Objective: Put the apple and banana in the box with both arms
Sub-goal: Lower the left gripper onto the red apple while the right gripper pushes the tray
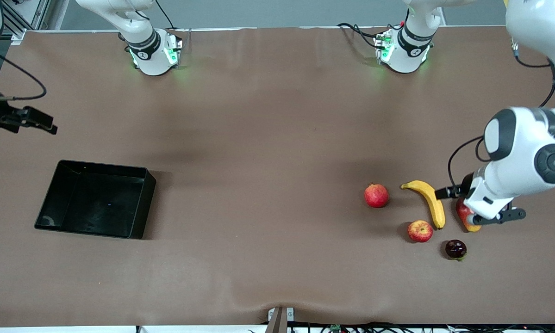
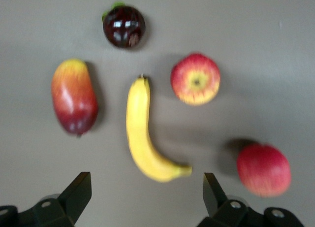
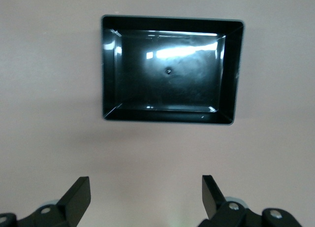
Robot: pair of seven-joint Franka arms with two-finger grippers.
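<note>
Brown table covering point(image 1: 258, 138) spreads under everything, largest of all. Next in size, the shallow rectangular glossy black plastic box point(image 1: 138, 217) sits toward the right arm's end of the table, holding nothing; the right gripper point(image 3: 146, 192) hangs above the table near it with its fingers spread wide apart. Toward the left arm's end, the left gripper point(image 2: 147, 190) hovers over the fruit cluster, its fingers likewise wide apart and gripping nothing. The long curved yellow banana point(image 1: 431, 202) lies in the middle of that cluster. Beside it, partly hidden under the left arm in the front view, lies an oblong red-yellow mango point(image 2: 74, 96). A redder round fruit point(image 1: 376, 195) sits apart toward the box. The small round red-and-yellow apple point(image 1: 420, 231) rests just beside the banana's nearer tip. A dark glossy round fruit point(image 1: 456, 249) lies nearest the front camera.
</note>
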